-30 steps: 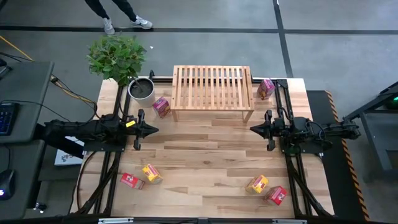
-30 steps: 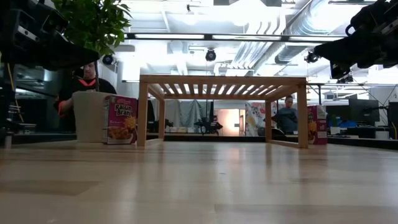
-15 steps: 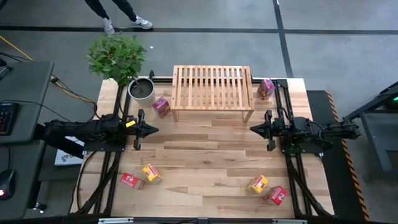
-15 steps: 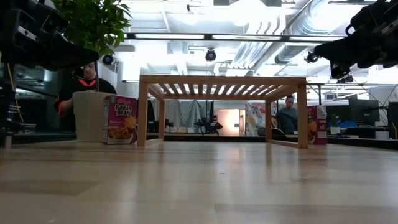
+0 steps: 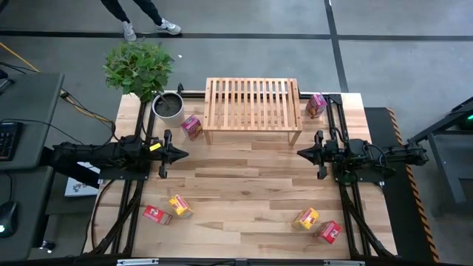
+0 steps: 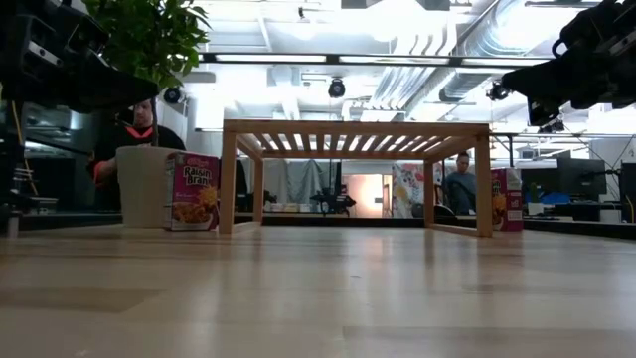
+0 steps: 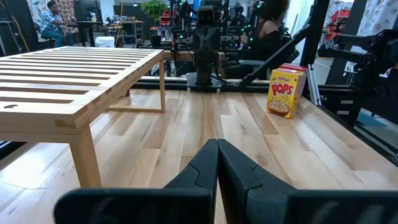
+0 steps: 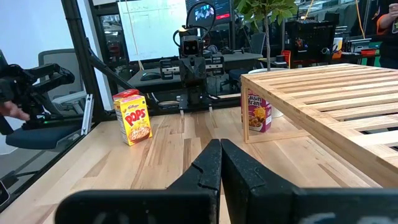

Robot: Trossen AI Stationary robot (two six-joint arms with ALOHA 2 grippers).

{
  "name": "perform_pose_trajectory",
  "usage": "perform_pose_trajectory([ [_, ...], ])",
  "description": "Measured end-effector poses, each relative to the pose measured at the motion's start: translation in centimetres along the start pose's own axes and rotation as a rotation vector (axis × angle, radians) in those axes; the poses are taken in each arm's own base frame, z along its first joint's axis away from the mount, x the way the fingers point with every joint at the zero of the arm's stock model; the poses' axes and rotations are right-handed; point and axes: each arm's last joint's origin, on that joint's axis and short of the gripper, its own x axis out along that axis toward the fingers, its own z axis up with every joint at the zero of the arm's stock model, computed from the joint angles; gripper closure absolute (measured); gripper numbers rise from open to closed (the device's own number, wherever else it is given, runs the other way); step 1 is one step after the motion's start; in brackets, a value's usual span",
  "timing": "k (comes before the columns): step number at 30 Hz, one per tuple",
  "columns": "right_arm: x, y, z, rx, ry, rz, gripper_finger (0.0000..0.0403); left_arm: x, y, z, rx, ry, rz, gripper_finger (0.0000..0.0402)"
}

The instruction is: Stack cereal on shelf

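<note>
The slatted wooden shelf [image 5: 253, 109] stands on its legs at the table's far middle, nothing on it. One pink cereal box [image 5: 192, 126] stands by its left leg and another pink box [image 5: 316, 105] at its far right. A yellow box [image 5: 179, 205] and a red box [image 5: 156, 214] lie near left. A yellow box [image 5: 305, 219] and a red box [image 5: 329, 232] lie near right. My left gripper [image 5: 185, 154] is shut and empty over the table's left. My right gripper [image 5: 299, 153] is shut and empty over the right, facing it.
A white pot [image 5: 168, 106] with a green plant [image 5: 139, 68] stands at the far left corner beside the shelf. Bare tabletop [image 5: 244, 185] lies between the two grippers and in front of the shelf. A person stands beyond the far edge [image 5: 140, 15].
</note>
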Motion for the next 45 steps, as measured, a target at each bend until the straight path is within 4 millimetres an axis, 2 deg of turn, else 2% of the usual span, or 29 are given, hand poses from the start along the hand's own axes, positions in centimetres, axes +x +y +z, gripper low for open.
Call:
perform_pose_trajectory([
  [12, 0.0, 0.0, 0.0, 0.000, 0.000, 0.000, 0.0402, 0.0, 0.0, 0.3, -0.003, -0.026, 0.006, 0.0401],
  [14, 0.0, 0.0, 0.0, 0.000, 0.000, 0.000, 0.0402, -0.1, 0.2, 1.0, -0.064, -0.089, 0.058, 0.0401],
  [16, 0.0, 0.0, 0.0, 0.000, 0.000, 0.000, 0.0402, -0.3, 0.4, 2.6, -0.158, -0.136, 0.145, 0.0394],
  [19, 0.0, 0.0, 0.0, 0.000, 0.000, 0.000, 0.0402, -0.4, 0.8, 4.8, -0.167, -0.065, 0.311, 0.0362],
  [24, 0.0, 0.0, 0.0, 0.000, 0.000, 0.000, 0.0402, 0.1, 1.5, 8.0, -0.146, 0.193, 0.522, 0.0274],
  [28, 0.0, 0.0, 0.0, 0.000, 0.000, 0.000, 0.0402, 0.9, 2.0, 9.8, -0.251, 0.344, 0.643, 0.0209],
  [32, 0.0, 0.0, 0.0, 0.000, 0.000, 0.000, 0.0402, 2.4, 2.1, 10.1, -0.407, 0.427, 0.675, 0.0165],
  [35, 0.0, 0.0, 0.0, 0.000, 0.000, 0.000, 0.0402, 4.0, 2.2, 9.7, -0.465, 0.471, 0.707, 0.0144],
  [39, 0.0, 0.0, 0.0, 0.000, 0.000, 0.000, 0.0402, 6.3, 2.8, 9.1, -0.536, 0.515, 0.823, 0.0131],
  [42, 0.0, 0.0, 0.0, 0.000, 0.000, 0.000, 0.0402, 7.8, 3.7, 9.7, -0.586, 0.527, 0.888, 0.0130],
  [45, 0.0, 0.0, 0.0, 0.000, 0.000, 0.000, 0.0402, 9.1, 4.6, 10.3, -0.519, 0.649, 0.928, 0.0130],
])
